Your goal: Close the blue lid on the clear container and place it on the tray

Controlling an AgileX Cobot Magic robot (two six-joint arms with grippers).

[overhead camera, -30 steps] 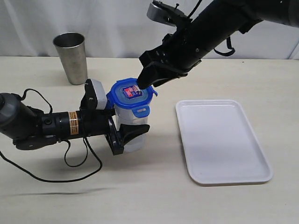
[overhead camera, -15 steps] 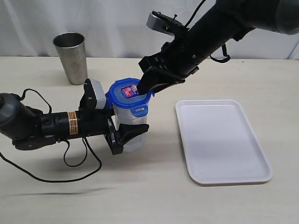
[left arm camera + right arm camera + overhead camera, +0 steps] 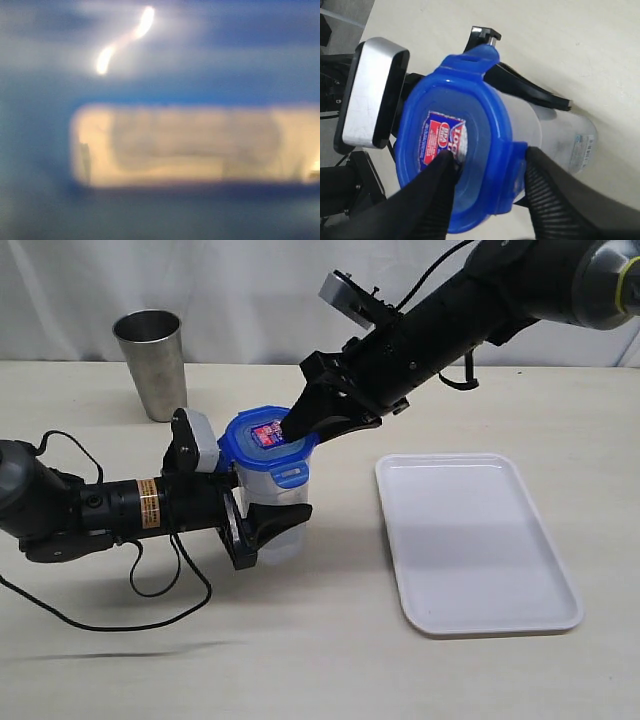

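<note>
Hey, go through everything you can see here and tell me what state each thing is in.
clear container: upright on the table, lid on.
blue lid: on the container's mouth, one flap sticking out.
left gripper: shut on the container's body.
right gripper: astride the lid's edge, grip unclear.
tray: empty, flat on the table.
steel tumbler: upright, open-topped, untouched.

A robotics lab bench. The left arm (image 3: 90,508) and right arm (image 3: 450,315) reach over a plain beige tabletop (image 3: 330,670) before a white curtain (image 3: 250,290), cable (image 3: 140,629) trailing loose.
</note>
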